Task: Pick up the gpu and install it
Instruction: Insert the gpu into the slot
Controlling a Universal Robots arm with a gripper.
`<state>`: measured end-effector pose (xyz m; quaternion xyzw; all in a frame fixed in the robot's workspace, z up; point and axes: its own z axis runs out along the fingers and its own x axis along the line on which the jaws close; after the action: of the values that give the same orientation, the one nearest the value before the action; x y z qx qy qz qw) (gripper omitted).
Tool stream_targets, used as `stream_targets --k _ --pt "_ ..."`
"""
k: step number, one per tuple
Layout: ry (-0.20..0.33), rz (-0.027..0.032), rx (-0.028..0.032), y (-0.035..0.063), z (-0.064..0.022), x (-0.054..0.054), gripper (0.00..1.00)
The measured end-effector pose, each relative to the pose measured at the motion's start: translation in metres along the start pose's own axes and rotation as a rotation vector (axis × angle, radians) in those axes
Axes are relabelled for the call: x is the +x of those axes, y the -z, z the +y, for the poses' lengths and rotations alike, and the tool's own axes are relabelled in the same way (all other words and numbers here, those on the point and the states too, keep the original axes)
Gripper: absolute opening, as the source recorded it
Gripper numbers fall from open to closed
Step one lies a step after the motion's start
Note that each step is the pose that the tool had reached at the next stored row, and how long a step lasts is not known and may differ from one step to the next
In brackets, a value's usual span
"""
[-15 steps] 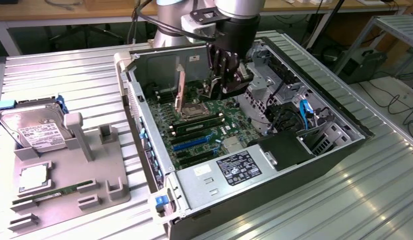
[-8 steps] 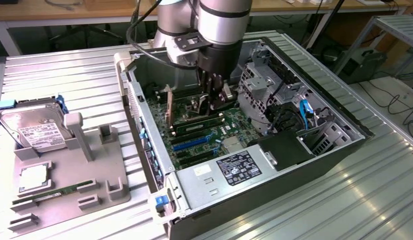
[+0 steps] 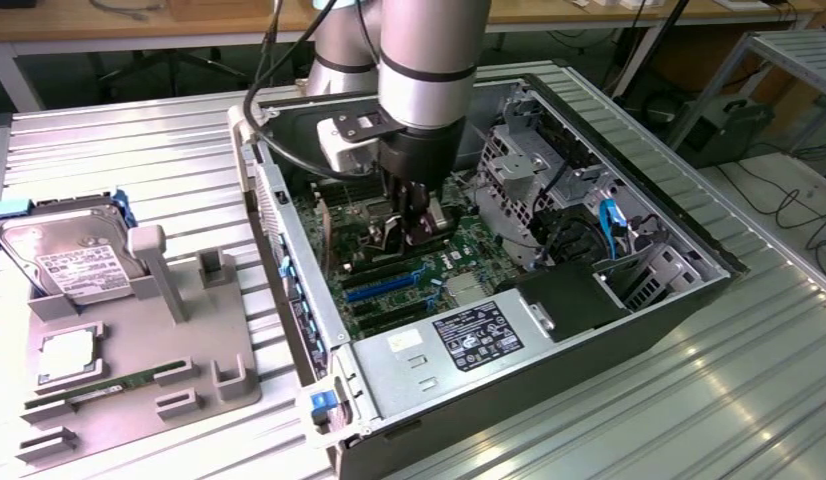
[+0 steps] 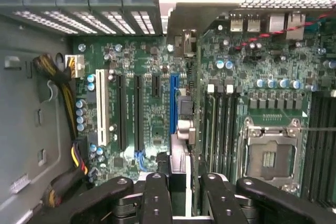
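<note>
tool (image 4: 178, 192) clamped on thin gpu (image 4: 181, 145) edge | above green motherboard (image 4: 152, 124) | blue slot (image 4: 174, 103)

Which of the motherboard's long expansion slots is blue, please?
The slot nearest the gripper; the neighbouring long ones are black or white.

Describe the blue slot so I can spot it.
In the open computer case, find the row of long parallel slots on the green board. The blue slot is the only blue one there; the others are black, and one white.
</note>
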<state>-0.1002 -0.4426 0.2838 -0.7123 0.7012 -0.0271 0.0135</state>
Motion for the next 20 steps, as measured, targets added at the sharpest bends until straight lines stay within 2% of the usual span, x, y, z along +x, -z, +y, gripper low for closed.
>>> stream_targets --k 1,2,4,5,7,9,12,14,20 --pt "0.000 0.0000 0.0006 -0.0014 0.0001 0.000 0.28" --pt "0.000 0.0001 0.0048 -0.0032 0.0003 0.000 0.28" --pt "0.001 -0.0053 0.0062 -0.0054 0.0016 0.000 0.28" --pt "0.002 -0.0053 0.0066 -0.0071 0.0019 0.000 0.28" --pt "0.002 -0.0057 0.0070 -0.0102 0.0027 0.003 0.28" --pt "0.002 -0.0063 0.0071 -0.0151 0.0079 0.004 0.28" --pt "0.002 -0.0063 0.0070 -0.0246 0.0105 0.006 0.28" --pt "0.002 -0.0070 0.0071 -0.0267 0.0142 0.006 0.28" --pt "0.002 -0.0073 0.0070 -0.0394 0.0168 0.006 0.28"
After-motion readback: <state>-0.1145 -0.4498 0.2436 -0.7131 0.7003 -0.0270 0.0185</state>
